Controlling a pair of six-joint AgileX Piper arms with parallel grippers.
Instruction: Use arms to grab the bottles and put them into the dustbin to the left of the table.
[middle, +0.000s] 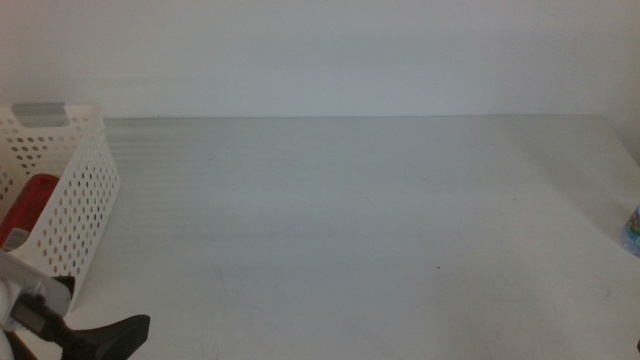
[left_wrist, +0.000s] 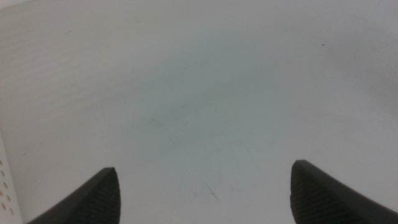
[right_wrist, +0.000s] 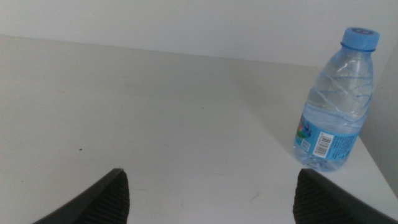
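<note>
Where the middle view looks down over the white bench (middle: 350, 230), most of its surface lies bare. The white perforated bin (middle: 80, 190) stands at the left edge, its grey rim patch at the far corner. Inside it a red can (middle: 28, 208) lies against the near wall, seen over the rim; whether anything else is in there cannot be told. Just below the bin, at the bottom left corner, the left end effector (middle: 105, 337) shows as a dark finger with a white bracket behind it. At the far right edge of the bench a small piece of the clear bottle (middle: 632, 232) shows, well apart from the bin. The right arm is out of this view.

From the left wrist, the left end effector (left_wrist: 205, 193) has its two dark jaws spread wide apart, holding nothing, with scuffed bench surface between them. A sliver of the bin's holed wall (left_wrist: 5, 193) shows at one edge.

From the right wrist, the right end effector (right_wrist: 211, 196) also has its jaws wide apart and empty, low over the bench. The bottle (right_wrist: 336, 99) stands upright with its blue cap on and a blue label low on its body, near the bench's edge, ahead of one jaw and not touching either.
</note>
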